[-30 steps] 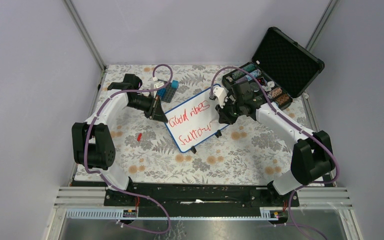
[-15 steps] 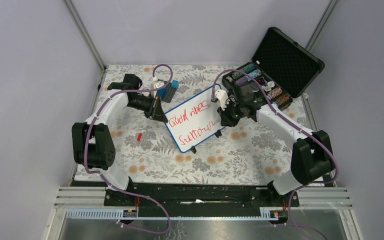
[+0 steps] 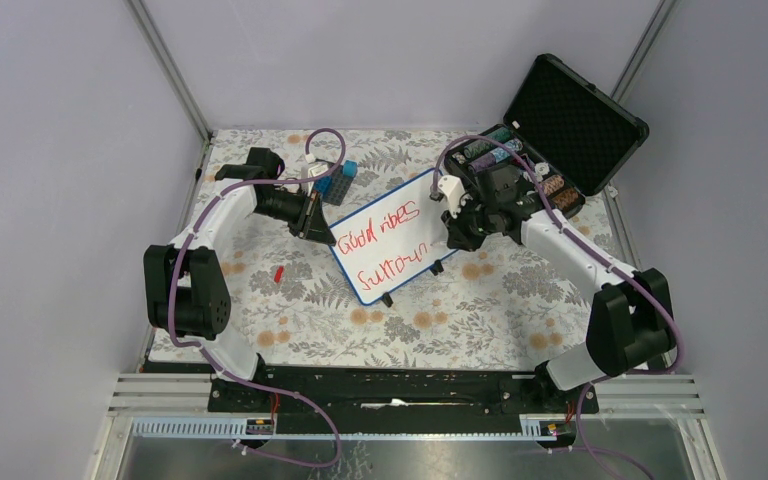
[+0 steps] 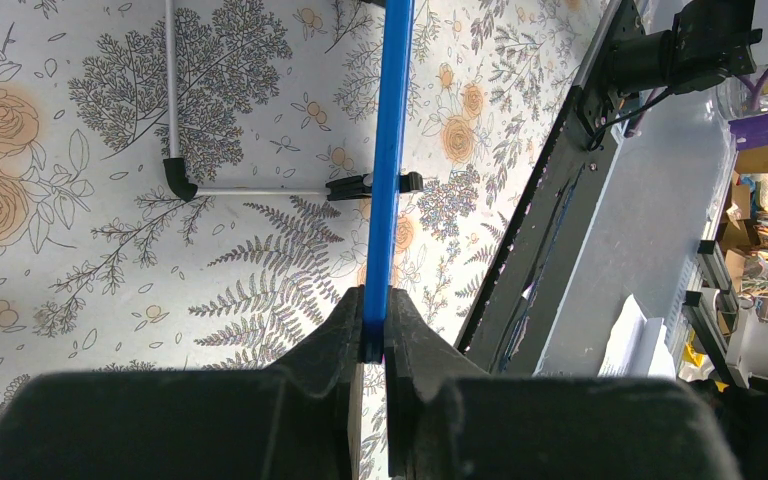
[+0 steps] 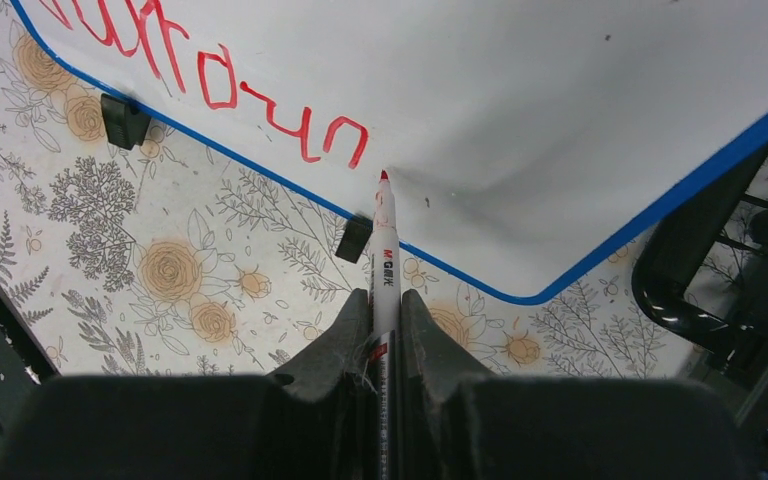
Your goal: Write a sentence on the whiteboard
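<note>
Grip, left end effector [image 4: 373, 340]: clamped narrow on the blue rim of the whiteboard [image 3: 388, 233], board edge running straight ahead from the fingers. Grip, right end effector [image 5: 385, 320]: closed on a red marker [image 5: 384, 235], tip just ahead at the board face, beside the last letter of the sentence [image 3: 385, 243]; contact not discernible. Board on 2 black feet [image 5: 125, 120] on the flowered counter [image 3: 440, 310], between both end effectors.

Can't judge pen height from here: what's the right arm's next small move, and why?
Probably ease the marker tip onto the whiteboard just past the last red letter and begin the next stroke. The right gripper grips it, its tip sits beside that letter over bare white, and the left gripper pinches the blue rim.
</note>
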### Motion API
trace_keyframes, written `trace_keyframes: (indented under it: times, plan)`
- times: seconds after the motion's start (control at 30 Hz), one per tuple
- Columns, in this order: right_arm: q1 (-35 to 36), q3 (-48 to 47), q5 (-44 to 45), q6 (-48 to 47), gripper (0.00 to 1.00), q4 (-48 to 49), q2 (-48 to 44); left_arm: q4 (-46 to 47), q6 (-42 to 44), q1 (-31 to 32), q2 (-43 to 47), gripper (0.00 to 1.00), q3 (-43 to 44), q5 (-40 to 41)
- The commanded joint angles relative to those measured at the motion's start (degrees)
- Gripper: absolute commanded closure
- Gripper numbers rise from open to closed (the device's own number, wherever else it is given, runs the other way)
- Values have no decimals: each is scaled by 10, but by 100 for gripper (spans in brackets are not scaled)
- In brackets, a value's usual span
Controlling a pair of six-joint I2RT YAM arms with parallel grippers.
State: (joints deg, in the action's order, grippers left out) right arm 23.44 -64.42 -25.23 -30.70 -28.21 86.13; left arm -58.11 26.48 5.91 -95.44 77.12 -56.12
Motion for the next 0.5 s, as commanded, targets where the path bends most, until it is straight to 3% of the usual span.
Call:
trace_keyframes:
  times: [0.0,0.47]
  plan:
    - [-10,-18,-13,-7,100,-2,-21,6,12,16,-9,100,1,20]
    - [-10,-44,-1,8,100,18,17,6,13,16,-10,100,-1,20]
